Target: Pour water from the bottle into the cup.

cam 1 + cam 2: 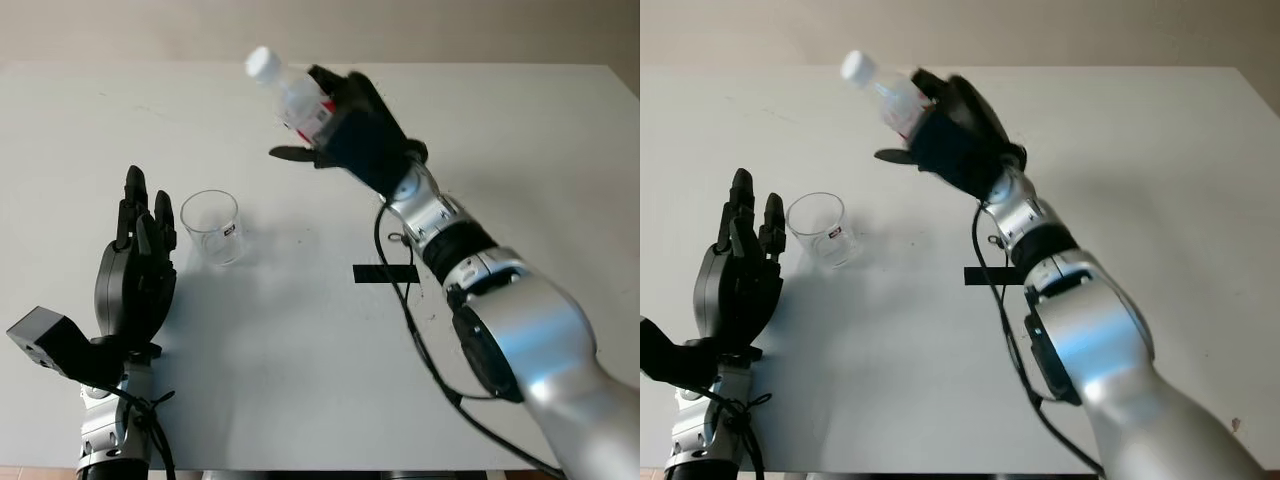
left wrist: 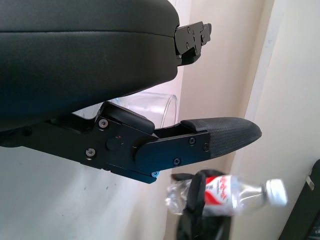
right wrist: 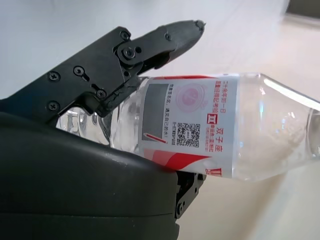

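Observation:
A clear plastic water bottle [image 1: 291, 93] with a white cap and a red-and-white label is held in the air, tilted with its cap toward the upper left. My right hand [image 1: 345, 128] is shut on the bottle [image 3: 220, 132] around its lower body, above the table's far middle. A clear empty cup [image 1: 212, 227] stands upright on the table, left of and nearer than the bottle, well apart from it. My left hand [image 1: 138, 255] is open, just left of the cup [image 1: 823, 229], holding nothing. The bottle [image 2: 227, 192] also appears in the left wrist view.
The white table [image 1: 300, 370] spreads under everything. A strip of black tape [image 1: 385, 274] lies flat to the right of the cup. A black cable [image 1: 415, 330] runs along my right arm. The table's far edge meets a beige wall.

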Robot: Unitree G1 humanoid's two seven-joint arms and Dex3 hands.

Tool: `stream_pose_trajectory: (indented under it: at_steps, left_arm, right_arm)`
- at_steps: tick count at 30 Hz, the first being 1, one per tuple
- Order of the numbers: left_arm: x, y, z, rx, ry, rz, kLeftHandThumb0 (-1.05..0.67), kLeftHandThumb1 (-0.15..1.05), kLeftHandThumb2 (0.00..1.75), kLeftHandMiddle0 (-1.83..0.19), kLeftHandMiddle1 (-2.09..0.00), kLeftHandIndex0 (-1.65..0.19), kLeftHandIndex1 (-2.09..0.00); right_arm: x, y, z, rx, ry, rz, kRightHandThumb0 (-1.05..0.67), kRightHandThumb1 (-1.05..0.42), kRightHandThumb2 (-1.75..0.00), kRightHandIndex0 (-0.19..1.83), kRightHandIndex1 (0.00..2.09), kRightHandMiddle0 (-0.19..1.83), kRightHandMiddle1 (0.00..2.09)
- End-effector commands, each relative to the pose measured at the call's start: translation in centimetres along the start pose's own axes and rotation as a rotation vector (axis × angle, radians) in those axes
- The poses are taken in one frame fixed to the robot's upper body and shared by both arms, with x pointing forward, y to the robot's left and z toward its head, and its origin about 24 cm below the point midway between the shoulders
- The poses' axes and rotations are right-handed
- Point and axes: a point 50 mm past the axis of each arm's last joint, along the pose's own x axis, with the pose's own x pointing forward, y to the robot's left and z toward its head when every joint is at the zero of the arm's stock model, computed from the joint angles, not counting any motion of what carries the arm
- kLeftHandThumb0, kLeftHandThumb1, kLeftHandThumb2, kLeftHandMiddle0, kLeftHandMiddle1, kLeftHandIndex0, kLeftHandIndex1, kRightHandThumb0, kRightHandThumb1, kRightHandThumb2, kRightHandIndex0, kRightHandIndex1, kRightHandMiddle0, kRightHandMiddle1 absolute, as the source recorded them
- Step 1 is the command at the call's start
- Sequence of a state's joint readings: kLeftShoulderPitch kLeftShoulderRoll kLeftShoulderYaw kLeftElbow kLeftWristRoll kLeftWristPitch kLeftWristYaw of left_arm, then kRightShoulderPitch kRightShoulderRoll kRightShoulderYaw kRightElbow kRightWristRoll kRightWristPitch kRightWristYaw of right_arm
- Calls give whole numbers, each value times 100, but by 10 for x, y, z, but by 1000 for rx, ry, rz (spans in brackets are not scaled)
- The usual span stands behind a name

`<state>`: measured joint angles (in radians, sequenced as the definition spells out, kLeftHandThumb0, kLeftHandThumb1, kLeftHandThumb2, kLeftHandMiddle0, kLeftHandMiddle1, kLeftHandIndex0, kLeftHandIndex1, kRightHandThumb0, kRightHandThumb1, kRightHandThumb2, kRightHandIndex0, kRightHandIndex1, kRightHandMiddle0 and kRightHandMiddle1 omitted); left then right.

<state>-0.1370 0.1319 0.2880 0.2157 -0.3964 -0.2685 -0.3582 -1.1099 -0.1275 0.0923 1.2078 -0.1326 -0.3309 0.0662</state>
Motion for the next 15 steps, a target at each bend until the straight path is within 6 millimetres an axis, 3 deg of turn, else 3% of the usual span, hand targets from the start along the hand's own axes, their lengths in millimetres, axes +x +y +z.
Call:
stream_pose_trajectory:
  at_steps: [1,7,11,15]
  left_arm:
    - [-17,4,-21,-32,78,40,-79,105,60,19,-2,19,0]
    - [-17,5,-24,-40,92,38,-79,105,61,19,0,19,0]
    - [-16,5,-24,-35,87,37,-80,105,60,19,-1,19,0]
    - [-15,6,-22,-30,81,39,-80,105,60,19,-2,19,0]
  right_arm:
    - [-6,-7,-6,117,-14,-1,-33,-105,-38,124,209,85,209]
    - [-35,-14,-34,390,39,0,-34,-105,-41,125,209,76,209]
    - [-62,-14,-49,445,67,-5,-36,-105,-42,126,209,77,209]
    - [-86,-17,-50,474,44,-30,-39,-105,-41,123,209,78,209]
